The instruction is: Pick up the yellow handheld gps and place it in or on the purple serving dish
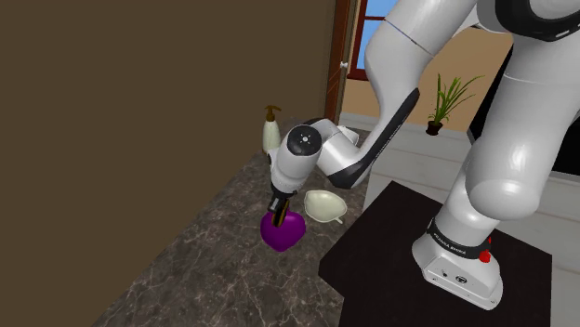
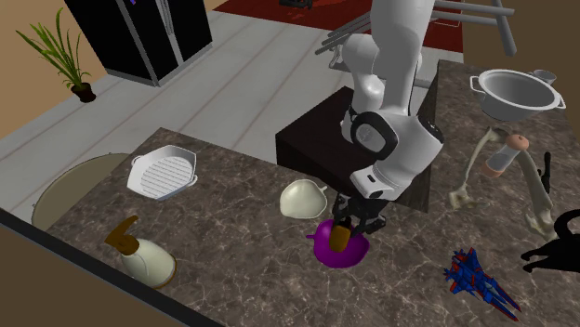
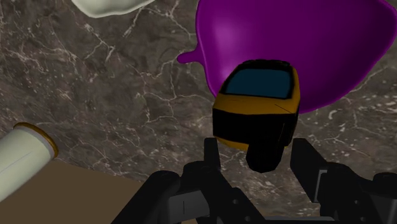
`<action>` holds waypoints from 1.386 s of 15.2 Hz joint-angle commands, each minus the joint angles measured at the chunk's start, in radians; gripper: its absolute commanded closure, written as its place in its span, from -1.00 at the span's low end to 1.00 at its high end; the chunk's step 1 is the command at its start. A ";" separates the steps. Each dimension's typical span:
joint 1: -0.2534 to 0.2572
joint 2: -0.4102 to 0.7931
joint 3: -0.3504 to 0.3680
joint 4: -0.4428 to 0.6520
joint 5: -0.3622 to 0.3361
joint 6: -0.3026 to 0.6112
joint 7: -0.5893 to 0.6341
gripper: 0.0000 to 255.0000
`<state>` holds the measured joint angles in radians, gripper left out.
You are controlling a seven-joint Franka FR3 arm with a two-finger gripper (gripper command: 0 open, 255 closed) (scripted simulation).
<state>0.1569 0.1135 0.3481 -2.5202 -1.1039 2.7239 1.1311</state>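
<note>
The yellow and black handheld gps (image 3: 257,95), with a dark blue screen, is clasped between the two black fingers of my gripper (image 3: 257,149). Its far end reaches over the rim of the purple serving dish (image 3: 305,44). In the shoulder view the gripper (image 1: 279,215) points down into the purple dish (image 1: 290,237) on the dark marble counter. From the second exterior view the gps (image 2: 341,237) is held above the rim of the dish (image 2: 361,253), under the gripper (image 2: 346,226).
A white bowl (image 2: 302,198) stands close beside the dish, toward the stand (image 1: 390,251). A soap dispenser (image 2: 144,255) and a white grill pan (image 2: 165,172) lie further along the counter. A toy jet (image 2: 476,277), a black cat figure (image 2: 558,246) and a pot (image 2: 516,93) occupy the other end. A brown wall (image 1: 139,111) borders the counter.
</note>
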 commanded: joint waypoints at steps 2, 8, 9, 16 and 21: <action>0.000 0.001 0.000 0.001 -0.002 0.000 0.001 1.00; 0.000 0.001 0.000 0.000 -0.002 0.000 0.001 -1.00; 0.000 0.001 0.000 0.000 -0.002 0.000 0.001 -1.00; 0.021 -0.169 0.045 -0.073 0.258 -0.035 -0.186 -1.00; 0.021 -0.169 0.045 -0.073 0.258 -0.035 -0.186 -1.00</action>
